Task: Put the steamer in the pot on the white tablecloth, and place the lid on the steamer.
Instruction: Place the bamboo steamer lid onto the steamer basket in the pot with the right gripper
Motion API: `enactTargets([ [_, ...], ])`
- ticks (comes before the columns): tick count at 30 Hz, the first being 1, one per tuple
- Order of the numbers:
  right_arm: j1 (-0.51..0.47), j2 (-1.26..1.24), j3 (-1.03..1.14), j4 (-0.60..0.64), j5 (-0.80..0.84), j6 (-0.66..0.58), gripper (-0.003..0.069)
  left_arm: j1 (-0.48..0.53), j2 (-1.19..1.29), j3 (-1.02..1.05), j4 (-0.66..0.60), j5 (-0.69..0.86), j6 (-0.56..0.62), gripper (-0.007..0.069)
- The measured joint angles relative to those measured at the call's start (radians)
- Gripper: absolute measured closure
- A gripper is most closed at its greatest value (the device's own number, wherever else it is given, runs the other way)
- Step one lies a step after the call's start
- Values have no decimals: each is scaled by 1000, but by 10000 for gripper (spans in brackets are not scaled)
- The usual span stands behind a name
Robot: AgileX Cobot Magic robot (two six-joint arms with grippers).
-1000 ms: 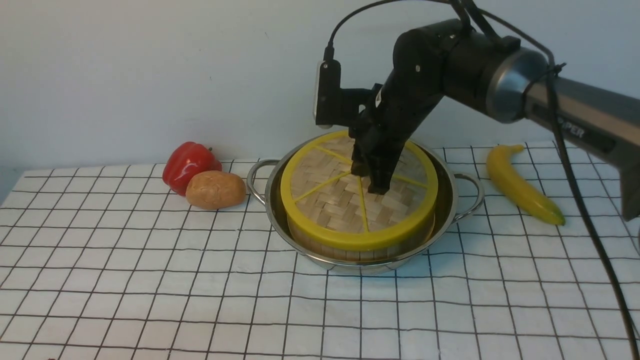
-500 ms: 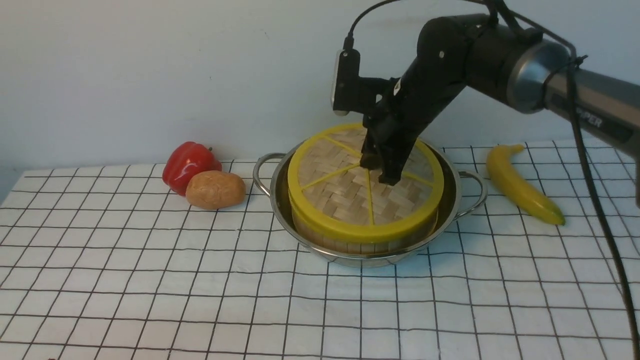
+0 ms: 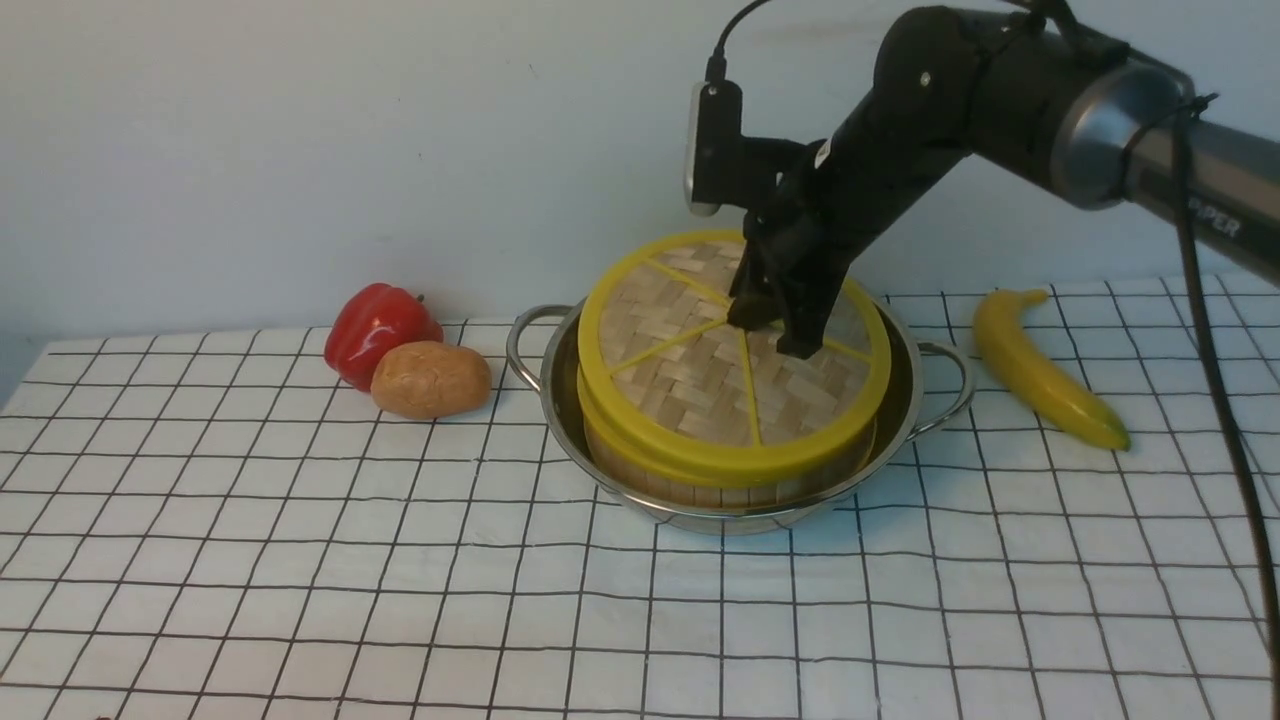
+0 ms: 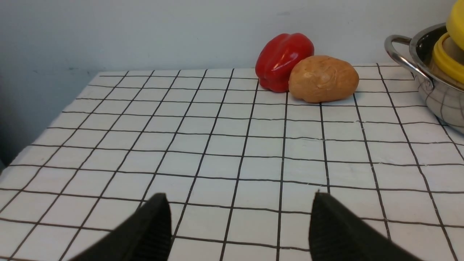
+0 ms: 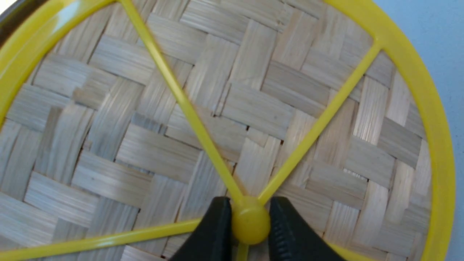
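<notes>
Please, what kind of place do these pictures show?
Probably a robot test bench staged as a kitchen table: a grid tablecloth against a bare wall, a steel pot holding a bamboo steamer, with a pepper and banana beside it.

I see the shiny two-handled pot [image 3: 560,400] sitting on the white checked tablecloth [image 3: 300,560]. Inside it stands the bamboo steamer [image 3: 700,485]. The woven, yellow-rimmed lid [image 3: 700,390] sits tilted over it, its far edge raised.
</notes>
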Motion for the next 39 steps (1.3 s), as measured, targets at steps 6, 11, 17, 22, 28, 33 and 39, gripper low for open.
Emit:
enactTargets([
  [6,0,0,0,1,-6,-19,513,0,0,0,0,0,0,151],
  [11,1,0,0,1,-20,-24,513,0,0,0,0,0,0,151],
  [17,2,0,0,-2,-22,-24,513,0,0,0,0,0,0,151],
  [22,2,0,0,-3,-29,-24,513,0,0,0,0,0,0,151],
  [28,2,0,0,-3,-45,-24,513,0,0,0,0,0,0,151],
  [33,2,0,0,-3,-48,-25,513,0,0,0,0,0,0,151],
  [39,2,3,0,-3,-52,-25,513,0,0,0,0,0,0,151],
])
